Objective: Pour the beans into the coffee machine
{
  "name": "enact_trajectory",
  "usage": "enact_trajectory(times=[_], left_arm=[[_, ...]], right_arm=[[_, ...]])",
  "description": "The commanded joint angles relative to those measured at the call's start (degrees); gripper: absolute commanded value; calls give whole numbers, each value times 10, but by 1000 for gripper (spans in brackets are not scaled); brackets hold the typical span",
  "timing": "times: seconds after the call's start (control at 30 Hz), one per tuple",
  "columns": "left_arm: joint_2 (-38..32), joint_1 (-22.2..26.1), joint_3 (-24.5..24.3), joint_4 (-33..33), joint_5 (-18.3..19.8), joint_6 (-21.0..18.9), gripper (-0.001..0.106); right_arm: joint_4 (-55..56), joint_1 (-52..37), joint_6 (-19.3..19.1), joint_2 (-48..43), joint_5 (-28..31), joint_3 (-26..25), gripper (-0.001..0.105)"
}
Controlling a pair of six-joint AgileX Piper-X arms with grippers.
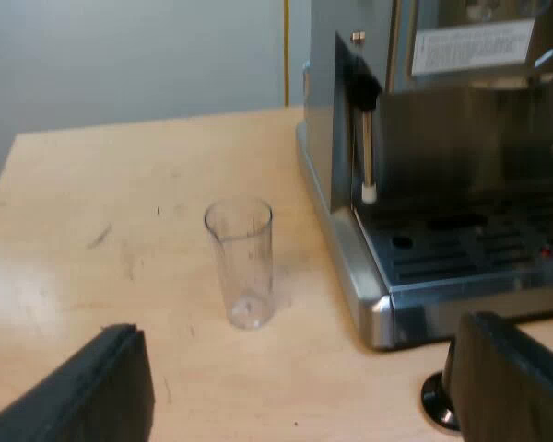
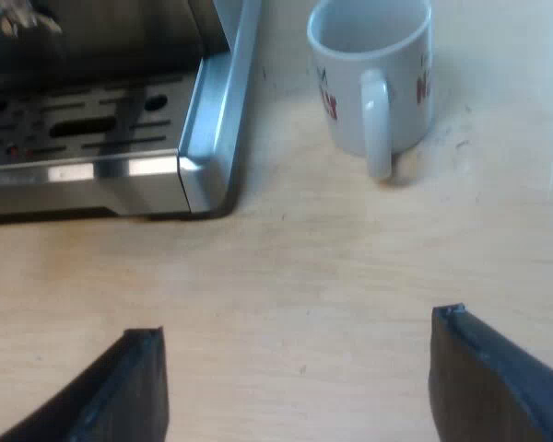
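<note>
Fingers (image 1: pixel 97 391) spread on left gripper (image 1: pixel 300 330), nothing held; glass (image 1: pixel 241 262) upright on table (image 1: pixel 101 193) beside machine (image 1: pixel 442 175). Right gripper (image 2: pixel 297 324) spread too, empty; mug (image 2: pixel 373 78) near machine's corner.

Machine (image 1: pixel 424 138) top cut off; its label (image 1: pixel 470 44) and mug (image 2: pixel 407 101) print cannot be read; dark disc (image 1: pixel 435 403) half hidden.

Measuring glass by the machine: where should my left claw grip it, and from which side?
Grip the measuring glass around its middle, probably best coming in level from the side facing the left claw. It stands upright, apart from the espresso machine, with room for a finger on each side, and the claw is open wider than the glass.
</note>
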Motion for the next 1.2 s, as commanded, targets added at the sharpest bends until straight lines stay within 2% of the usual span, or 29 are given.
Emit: enact_trajectory(times=[0.03,0.47,1.2], left_arm=[[-23,-2,14,3,-5,-6,69],[-22,-2,76,1,-5,-6,69],[-22,-2,76,-2,-8,-6,69]], right_arm=[[-5,0,1,-27,-7,12,62],[-8,0,1,-26,-7,51,62],[-12,0,4,-26,-7,60,62]])
